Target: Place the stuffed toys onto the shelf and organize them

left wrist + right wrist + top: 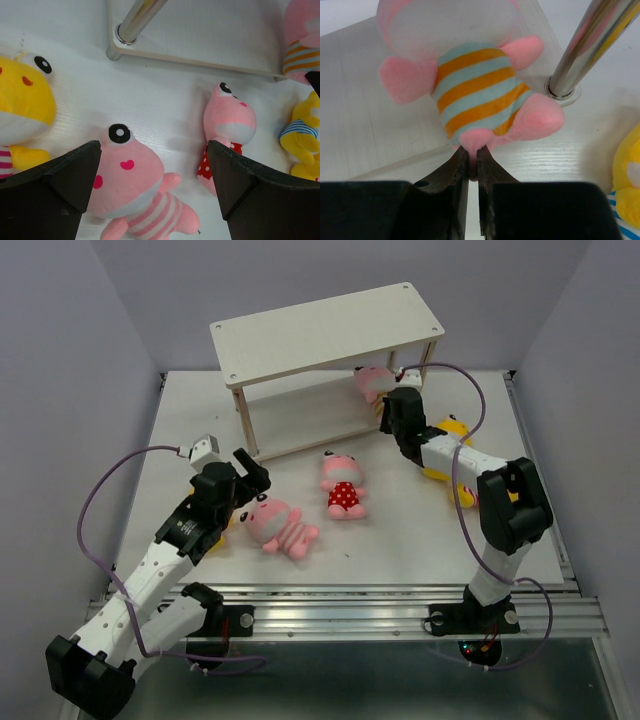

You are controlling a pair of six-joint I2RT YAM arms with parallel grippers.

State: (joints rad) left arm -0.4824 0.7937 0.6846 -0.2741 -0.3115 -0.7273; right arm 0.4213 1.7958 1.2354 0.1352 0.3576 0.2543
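Note:
The shelf [330, 325] stands at the back of the table. My right gripper [472, 155] is shut on the bottom tip of a pink toy in orange and blue stripes [475, 95], which rests at the right end of the lower board [365, 125], next to a leg [580, 55]. My left gripper [152, 150] hangs open over a pink toy in pink stripes [132, 185] lying on the table [278, 525]. A pink toy in red polka dots [342, 485] lies between the arms. A yellow toy [22, 95] lies left of my left gripper.
Another yellow toy [450, 430] lies under my right arm, right of the shelf, and its blue-striped outfit shows in the right wrist view [627, 185]. The table's white surface [420, 530] ends at a metal rail [400, 605] in front.

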